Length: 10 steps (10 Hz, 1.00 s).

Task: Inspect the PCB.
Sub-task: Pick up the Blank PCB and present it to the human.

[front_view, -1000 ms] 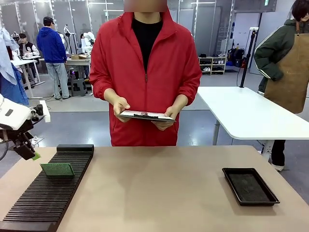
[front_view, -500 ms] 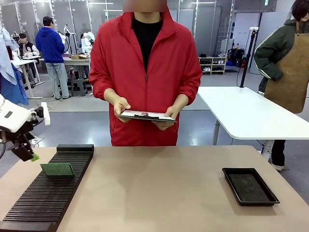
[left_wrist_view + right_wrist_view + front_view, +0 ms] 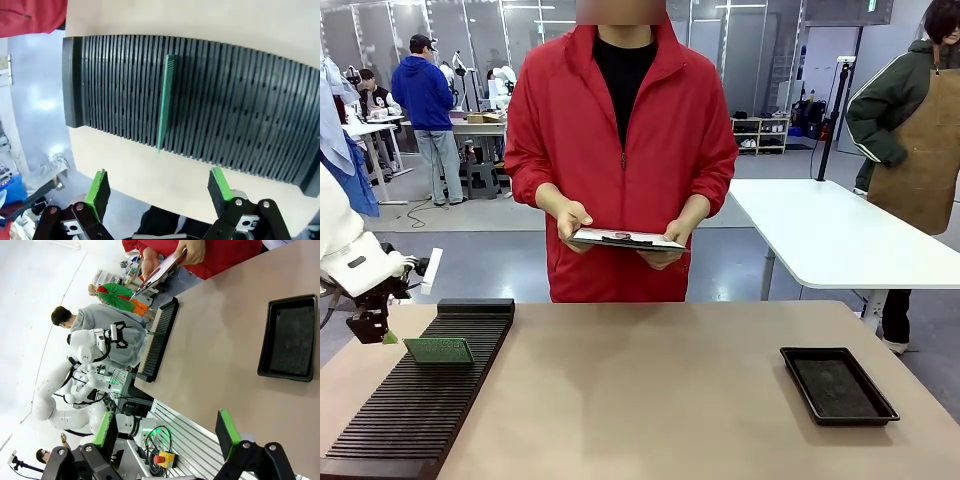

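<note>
The PCB point(image 3: 439, 350) is a thin green board standing on edge in a slot of the black slotted rack point(image 3: 420, 400), near the rack's far end. In the left wrist view the PCB point(image 3: 165, 102) shows edge-on as a narrow green strip across the rack point(image 3: 225, 115). My left gripper point(image 3: 380, 333) hangs just off the rack's left side, a little left of the board and apart from it. Its fingers point(image 3: 100, 187) are spread wide and hold nothing. My right gripper point(image 3: 165, 432) is open and empty, high over the table's near edge.
A person in a red jacket stands at the far side, holding a clipboard point(image 3: 625, 240) in both hands. A shallow black tray point(image 3: 838, 385) lies at the right of the table, also seen in the right wrist view point(image 3: 290, 337). A white table point(image 3: 840, 235) stands behind.
My left gripper has moved slightly down, still beside the rack's left edge, and its wrist has turned. The PCB, the person and the tray have stayed put.
</note>
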Motion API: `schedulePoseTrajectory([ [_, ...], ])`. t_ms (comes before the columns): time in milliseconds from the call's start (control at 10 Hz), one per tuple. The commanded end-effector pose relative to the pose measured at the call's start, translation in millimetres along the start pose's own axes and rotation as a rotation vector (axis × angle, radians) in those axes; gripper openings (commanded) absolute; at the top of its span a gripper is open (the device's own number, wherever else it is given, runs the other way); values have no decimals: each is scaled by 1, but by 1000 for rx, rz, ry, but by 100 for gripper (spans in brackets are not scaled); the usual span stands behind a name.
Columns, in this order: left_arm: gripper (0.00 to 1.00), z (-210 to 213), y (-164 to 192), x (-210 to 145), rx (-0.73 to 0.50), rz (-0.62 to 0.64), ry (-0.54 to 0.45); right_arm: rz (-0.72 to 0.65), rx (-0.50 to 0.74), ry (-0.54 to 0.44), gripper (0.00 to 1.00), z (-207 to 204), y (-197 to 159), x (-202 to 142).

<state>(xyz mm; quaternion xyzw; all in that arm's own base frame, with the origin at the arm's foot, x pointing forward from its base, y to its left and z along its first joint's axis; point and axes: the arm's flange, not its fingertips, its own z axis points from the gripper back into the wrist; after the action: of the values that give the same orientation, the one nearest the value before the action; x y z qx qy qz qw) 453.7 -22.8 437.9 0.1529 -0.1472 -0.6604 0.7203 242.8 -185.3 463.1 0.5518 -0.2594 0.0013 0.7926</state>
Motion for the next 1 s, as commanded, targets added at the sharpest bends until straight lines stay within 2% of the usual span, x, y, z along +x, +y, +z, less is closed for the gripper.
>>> schedulePoseTrajectory([
  [0,100,-28,31,-8,-20,-6,4,22,14,-9,100,1,1,2],
  [200,100,-50,38,-9,-31,-19,-11,22,14,-9,100,1,1,2],
  [400,100,-73,33,-8,15,-24,22,22,14,-9,100,1,1,2],
  [500,100,-82,31,-6,1,-22,28,22,14,-9,100,1,1,2],
  [700,100,-83,25,-4,14,-25,-2,22,14,-9,100,1,1,2],
  [800,67,-84,21,-4,33,-31,0,22,14,-9,100,1,1,2],
  [900,44,-86,19,-4,34,-44,11,22,14,-9,100,1,1,2],
])
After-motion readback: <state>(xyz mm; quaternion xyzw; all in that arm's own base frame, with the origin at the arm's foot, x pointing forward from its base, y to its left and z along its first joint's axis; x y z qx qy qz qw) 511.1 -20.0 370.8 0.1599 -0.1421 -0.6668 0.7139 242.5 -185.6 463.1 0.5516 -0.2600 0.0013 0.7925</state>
